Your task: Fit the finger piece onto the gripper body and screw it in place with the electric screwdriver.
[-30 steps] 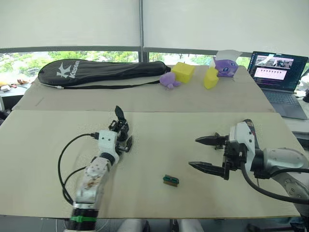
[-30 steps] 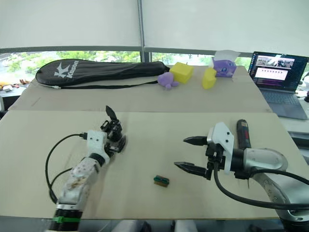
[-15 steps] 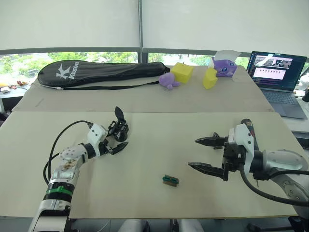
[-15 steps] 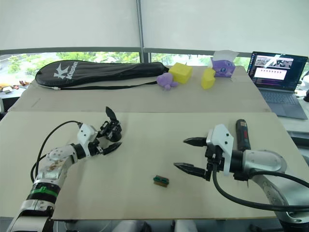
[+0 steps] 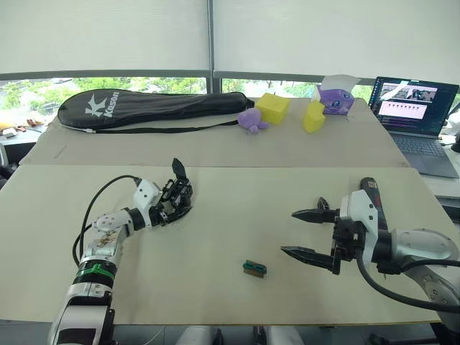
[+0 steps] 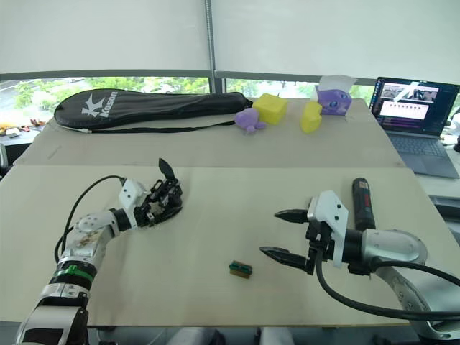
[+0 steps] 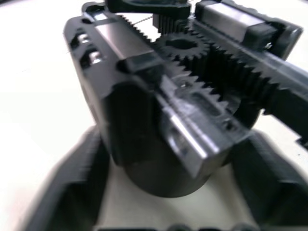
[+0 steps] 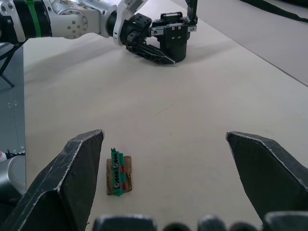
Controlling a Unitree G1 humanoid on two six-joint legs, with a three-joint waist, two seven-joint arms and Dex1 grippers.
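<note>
Black gripper body [image 5: 179, 195] sits on the table [image 5: 215, 287] at about 10 o'clock, and your left gripper [image 5: 169, 210] has its fingers straddling the base; seat them evenly before you squeeze, so it won't tip. Green block [image 5: 254, 268] lies at 6. Right gripper [image 5: 307, 233], at 4, is spread wide and empty, electric screwdriver [image 6: 361, 203] just behind it.

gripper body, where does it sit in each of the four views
Left eye view: gripper body left of centre on the table.
Right eye view: same spot.
Left wrist view: close up, central.
Right wrist view: far end of the table.
Shared landmark: the left gripper at its base.
</note>
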